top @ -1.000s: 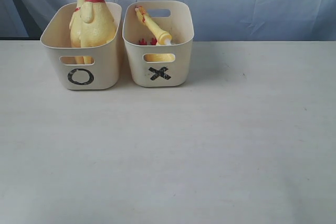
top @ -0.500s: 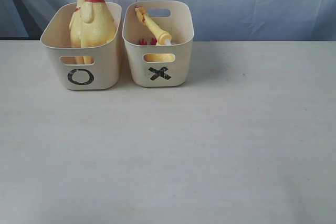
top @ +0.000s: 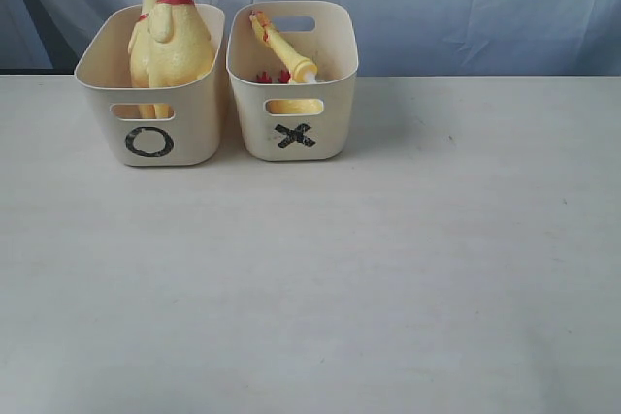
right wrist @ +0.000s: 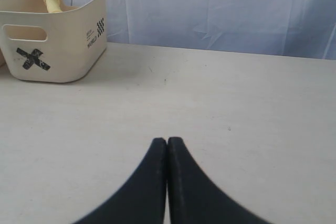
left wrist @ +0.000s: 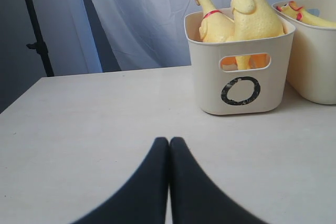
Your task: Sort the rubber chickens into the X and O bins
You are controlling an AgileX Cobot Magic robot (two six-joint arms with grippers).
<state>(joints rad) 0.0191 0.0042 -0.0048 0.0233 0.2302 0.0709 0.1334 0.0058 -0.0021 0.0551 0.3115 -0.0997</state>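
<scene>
2 rubber chickens (top: 175, 46) in O bin (top: 194, 133), at least 2 in X bin (top: 328, 133), left gripper (left wrist: 169, 142) and right gripper (right wrist: 167, 142) closed, empty, well away

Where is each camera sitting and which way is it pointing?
Exterior view: raised, looking down across the table at the O bin and X bin; no robot parts.
Left wrist view: low, facing the O bin; shut left gripper shows.
Right wrist view: low, facing the X bin; shut right gripper shows.
All share the X bin.
</scene>
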